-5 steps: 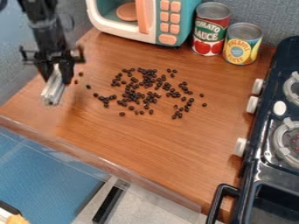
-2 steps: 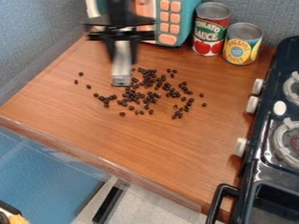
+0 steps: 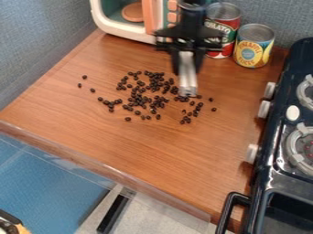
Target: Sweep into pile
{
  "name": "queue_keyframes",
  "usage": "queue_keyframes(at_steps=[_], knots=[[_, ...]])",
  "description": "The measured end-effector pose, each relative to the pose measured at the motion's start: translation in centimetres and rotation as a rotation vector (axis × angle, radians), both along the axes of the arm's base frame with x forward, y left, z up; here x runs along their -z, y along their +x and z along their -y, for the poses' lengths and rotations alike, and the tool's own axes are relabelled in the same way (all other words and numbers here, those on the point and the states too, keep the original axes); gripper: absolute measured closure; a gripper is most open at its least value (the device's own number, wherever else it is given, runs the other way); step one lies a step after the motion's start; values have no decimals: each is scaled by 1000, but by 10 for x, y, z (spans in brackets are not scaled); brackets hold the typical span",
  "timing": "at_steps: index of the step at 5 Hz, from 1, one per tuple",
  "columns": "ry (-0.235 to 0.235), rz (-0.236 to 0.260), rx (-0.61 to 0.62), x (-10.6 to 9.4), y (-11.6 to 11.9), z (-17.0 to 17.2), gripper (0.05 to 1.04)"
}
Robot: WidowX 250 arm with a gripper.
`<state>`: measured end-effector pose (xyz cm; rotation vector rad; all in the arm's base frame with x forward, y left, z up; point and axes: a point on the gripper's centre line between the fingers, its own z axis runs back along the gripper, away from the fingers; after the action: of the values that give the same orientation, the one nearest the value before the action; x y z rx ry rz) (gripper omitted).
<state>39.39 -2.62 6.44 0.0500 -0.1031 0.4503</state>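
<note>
My gripper (image 3: 187, 68) hangs at the upper right of the beans, in front of the toy microwave and the tomato can. It is shut on a pale, silvery block-like tool (image 3: 187, 80), which points down over the right part of the scattered beans. Whether the tool touches the counter I cannot tell. The dark beans (image 3: 147, 98) lie loosely spread across the middle of the wooden counter (image 3: 140, 146), densest near the centre, with a few strays at the left and right. The tool hides some beans.
A teal and white toy microwave (image 3: 119, 20) stands at the back. Right of it are a tomato can (image 3: 223, 23) and a pineapple can (image 3: 254, 45). A dark toy stove (image 3: 278, 160) with white knobs borders the right side. The counter's front edge (image 3: 104, 167) slants across the lower left.
My gripper has moved from the far left across to the right, carrying the pale tool over the beans. The beans look unmoved.
</note>
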Motion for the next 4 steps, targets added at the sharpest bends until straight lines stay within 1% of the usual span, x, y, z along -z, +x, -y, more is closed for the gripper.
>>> queue_keyframes(at_steps=[1,2,3,4], knots=[[6,-21,-43,14,26,13,696],[-1,-20,-58,23,41,24,696],[-14,-23,-43,21,42,37,697],[-33,-18,-54,24,41,42,697]])
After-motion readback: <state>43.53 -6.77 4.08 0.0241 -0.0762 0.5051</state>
